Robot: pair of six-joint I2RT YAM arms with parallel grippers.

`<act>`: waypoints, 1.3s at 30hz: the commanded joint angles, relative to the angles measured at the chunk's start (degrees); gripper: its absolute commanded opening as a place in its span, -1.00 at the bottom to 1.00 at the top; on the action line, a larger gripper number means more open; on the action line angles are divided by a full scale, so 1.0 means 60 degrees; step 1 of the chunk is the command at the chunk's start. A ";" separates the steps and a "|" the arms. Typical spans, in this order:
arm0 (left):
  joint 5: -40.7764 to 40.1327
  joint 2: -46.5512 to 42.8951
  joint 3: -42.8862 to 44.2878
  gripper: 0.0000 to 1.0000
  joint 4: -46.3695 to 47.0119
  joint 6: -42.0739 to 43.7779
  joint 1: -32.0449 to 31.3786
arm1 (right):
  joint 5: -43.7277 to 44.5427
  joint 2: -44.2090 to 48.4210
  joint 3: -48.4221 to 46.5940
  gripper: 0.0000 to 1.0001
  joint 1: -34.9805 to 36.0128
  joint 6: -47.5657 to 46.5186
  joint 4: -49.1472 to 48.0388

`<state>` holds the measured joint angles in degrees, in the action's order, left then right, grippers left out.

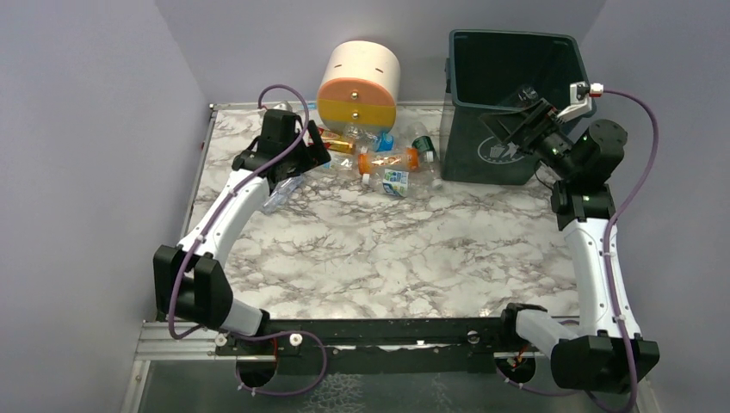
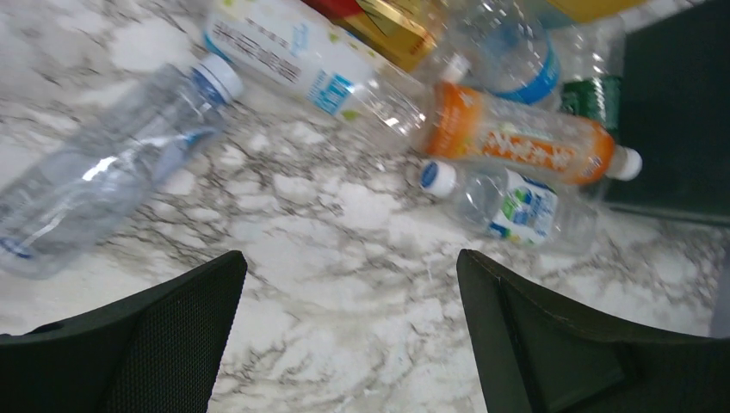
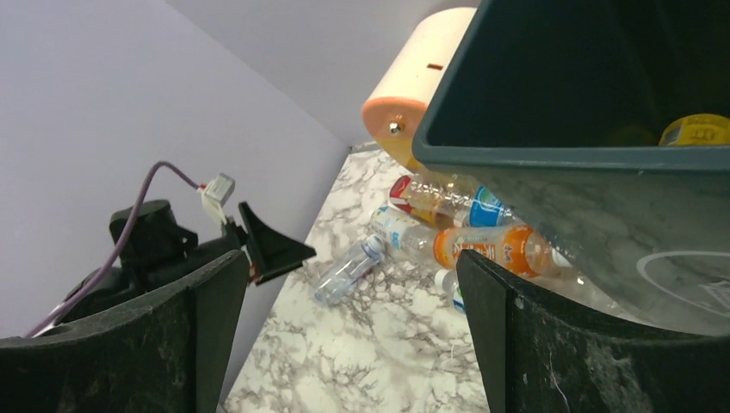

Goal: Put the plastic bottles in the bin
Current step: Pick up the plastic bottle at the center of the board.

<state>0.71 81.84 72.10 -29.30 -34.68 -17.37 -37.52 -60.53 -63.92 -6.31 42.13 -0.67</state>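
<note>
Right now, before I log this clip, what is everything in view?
plastic bottles: at least seven, clear or orange with mixed labels, lying clustered at the table's far side.
yellow-labelled item: one, inside the bin, mostly hidden, possibly a bottle.
bin: one, dark green, far right of the table.
drawer unit: one, cream over orange, behind the bottles.
table: one, white-grey marble.
left gripper: one, black, open and empty, over the table near the leftmost clear bottle.
right gripper: one, black, open and empty, beside the bin's rim.
</note>
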 commanded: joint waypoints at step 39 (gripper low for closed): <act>-0.1069 0.4823 0.2038 0.97 -0.1484 0.4003 0.1606 | -0.1408 0.1271 0.2064 0.88 0.0260 -0.0167 -0.0314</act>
<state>-7.92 110.76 85.60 -36.38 -10.46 -8.23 -44.23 -53.12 -52.23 -4.97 41.50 -0.43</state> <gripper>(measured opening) 0.990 0.938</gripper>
